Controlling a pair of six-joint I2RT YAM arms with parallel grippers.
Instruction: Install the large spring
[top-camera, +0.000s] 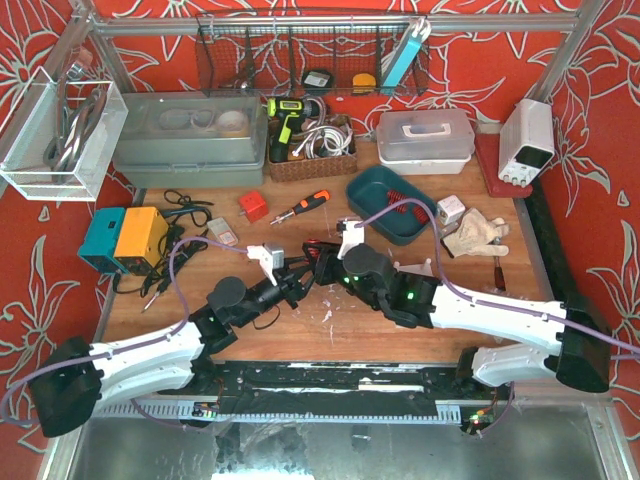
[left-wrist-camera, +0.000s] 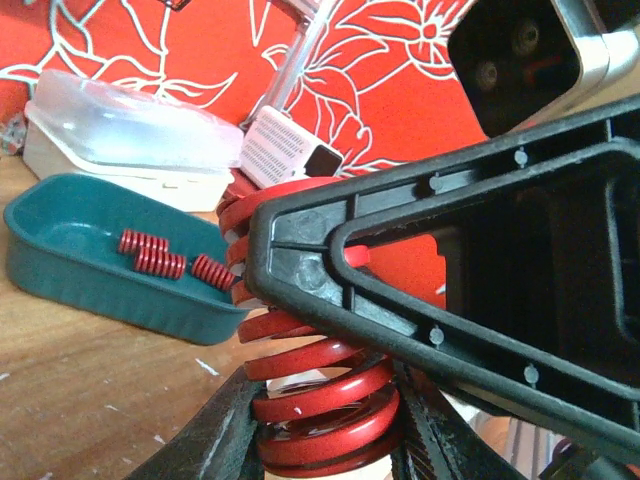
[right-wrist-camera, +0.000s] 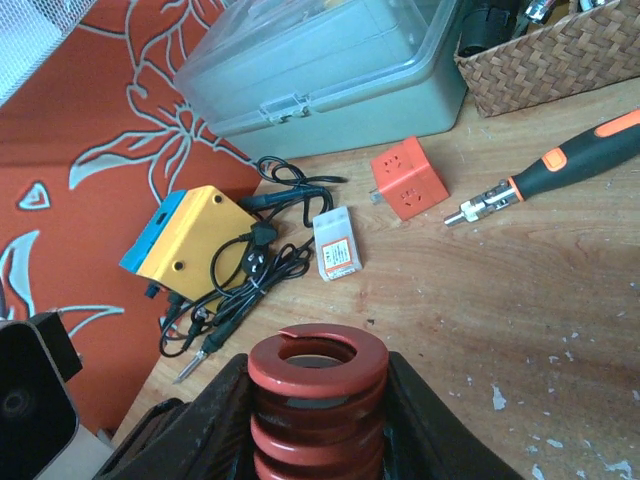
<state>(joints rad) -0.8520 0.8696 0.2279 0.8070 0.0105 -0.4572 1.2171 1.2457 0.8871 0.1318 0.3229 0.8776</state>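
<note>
L gripper is clenched on the spring; its fingers press the lower coils from both sides. R gripper grasps it too, w/ coils between the fingers and the open end poking past the tips. I see it mid-table, where the arms meet. Spring is red and glossy, thick flat coils, few scuffs. A black frame crosses its upper coils. Teal tray sits behind.
</note>
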